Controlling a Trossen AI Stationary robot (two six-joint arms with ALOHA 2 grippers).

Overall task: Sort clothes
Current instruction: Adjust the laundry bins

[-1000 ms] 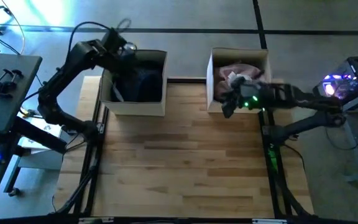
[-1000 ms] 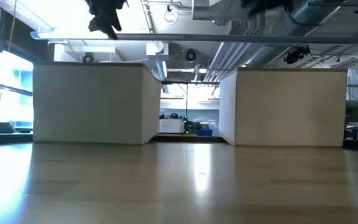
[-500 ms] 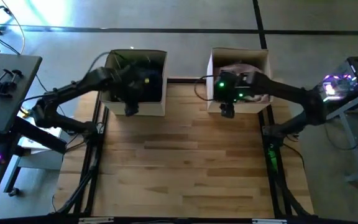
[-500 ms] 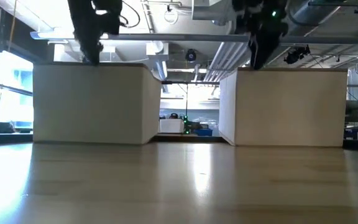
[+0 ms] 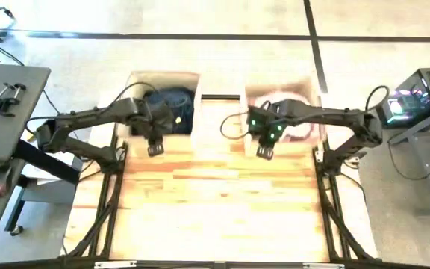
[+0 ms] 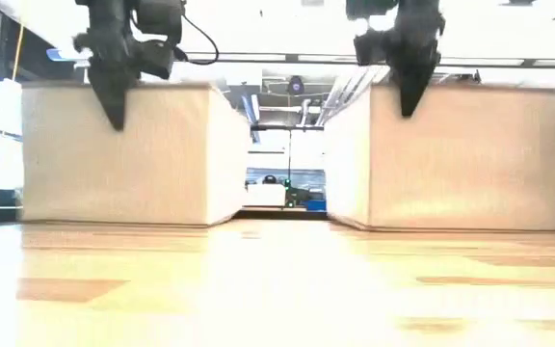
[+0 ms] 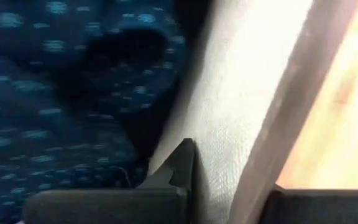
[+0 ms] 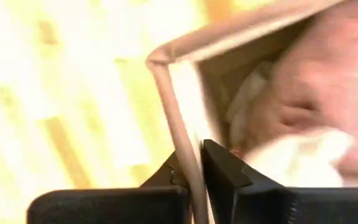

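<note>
Overhead, both dark arms are reaching in from the table's outer sides toward two beige fabric boxes standing side by side at the far edge of the wooden table [image 5: 215, 202]. The left arm is stretching nearly flat from the left, its forearm angling inward, and the left gripper [image 5: 155, 149] is hanging point-down at the near wall of the left box [image 5: 136, 78]; in the low view it is showing as a dark wedge tapering downward in front of that box's top rim. Its wrist view is showing one dark finger [image 7: 176, 168] inside the box against the pale woven wall, the wall's rim running between it and the other finger, so the jaws are straddling the wall and lying close on it. The navy white-dotted dress [image 7: 61, 93] is lying crumpled inside this box, with no clear long axis. Opposite, the right arm is extending level from the right, elbow out, and the right gripper [image 5: 263, 152] is pointing down at the near left corner of the right box [image 6: 470, 154]. Its fingers [image 8: 219, 165] are nipped together on the box's thin wall just beside the corner. Inside, the pink shirt [image 8: 316, 93] is lying bunched with a white cloth [image 8: 294, 158] on it.
</note>
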